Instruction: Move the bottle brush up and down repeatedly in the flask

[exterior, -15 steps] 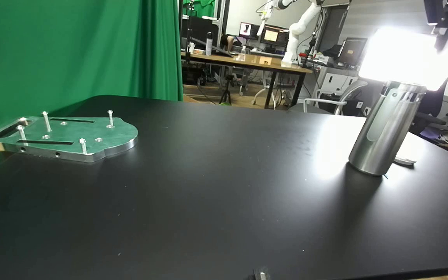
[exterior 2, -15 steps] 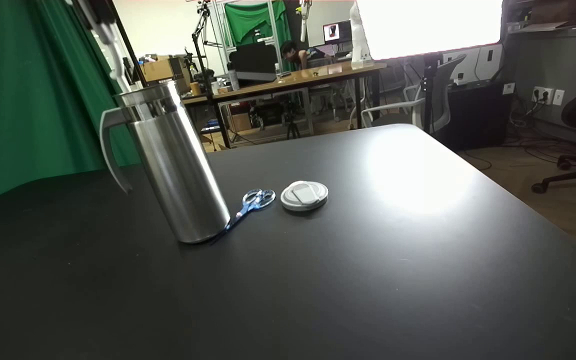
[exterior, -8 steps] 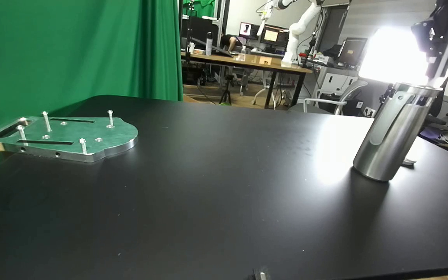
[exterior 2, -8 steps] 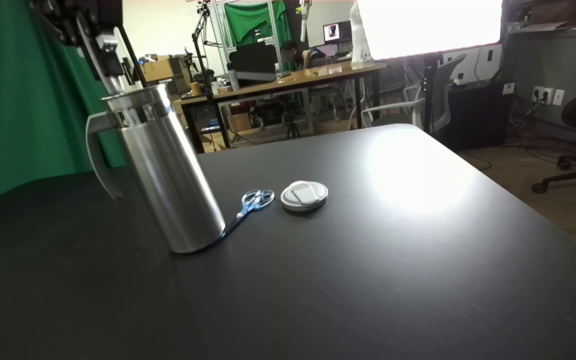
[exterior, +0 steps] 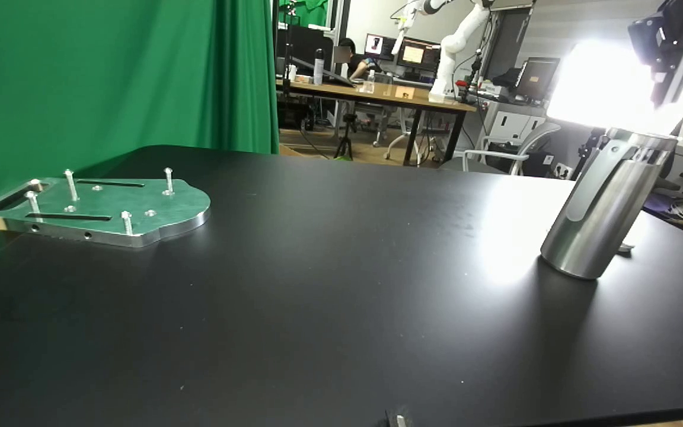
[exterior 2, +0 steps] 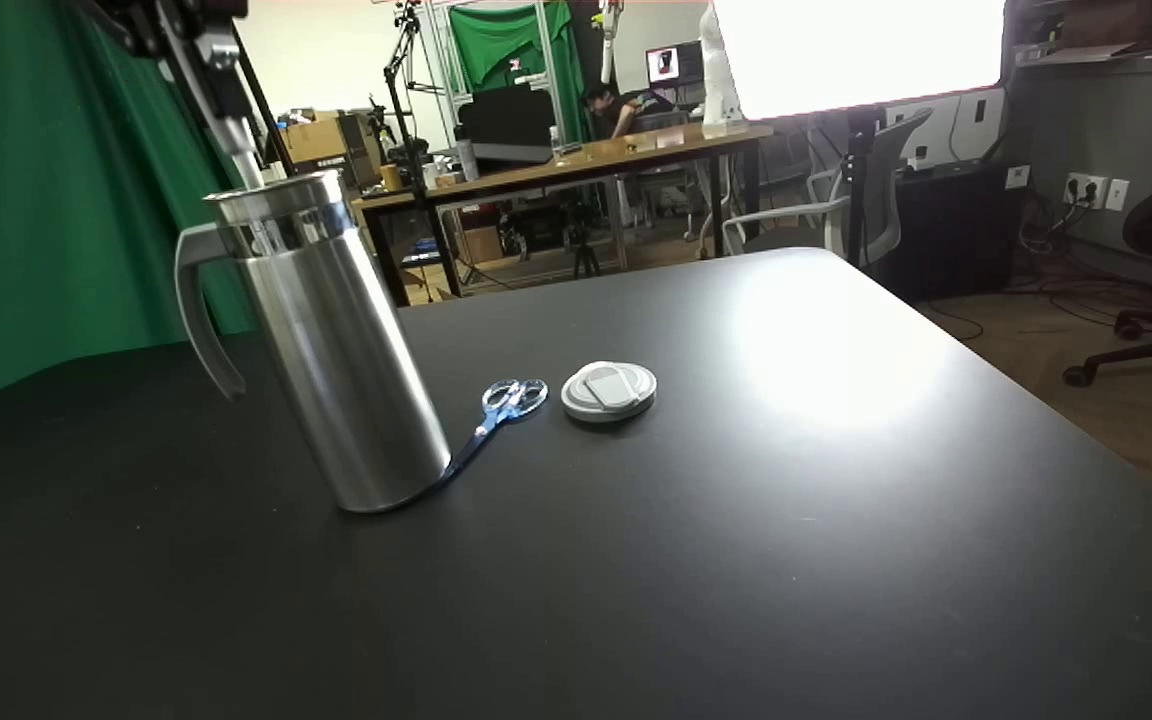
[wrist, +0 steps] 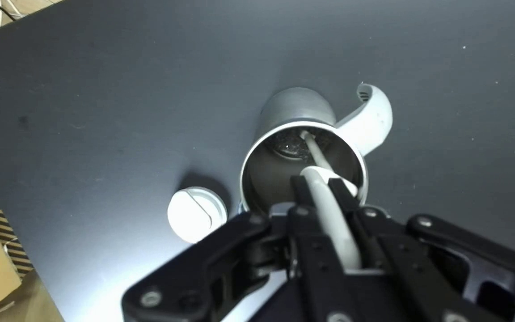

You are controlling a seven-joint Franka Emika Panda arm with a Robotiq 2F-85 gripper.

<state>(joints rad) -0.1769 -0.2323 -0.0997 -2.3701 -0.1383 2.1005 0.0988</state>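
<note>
The flask (exterior 2: 341, 360), a tall brushed silver-grey cylinder with a grey side handle, stands on the black table. It also shows in an exterior view (exterior: 605, 207) and, with its open mouth, in the wrist view (wrist: 295, 105). My gripper (wrist: 320, 184) is above the flask mouth, shut on the white handle of the bottle brush (wrist: 334, 219). It also shows in both exterior views (exterior: 664, 98) (exterior 2: 221, 110). The brush's thin shaft runs down inside the flask, near the handle side. A short length of brush (exterior 2: 248, 168) shows above the rim. The bristles cannot be made out.
Blue scissors (exterior 2: 501, 412) lie on the table with their blades against or beside the flask's base. A round grey lid (exterior 2: 611, 392) lies beyond them, also in the wrist view (wrist: 197, 214). A green plate with pegs (exterior: 110, 204) lies at the far side.
My gripper came down between one second and half a second ago, then rose slightly with the brush. The flask has slid a short way across the table, partly over the scissors' blade end.
</note>
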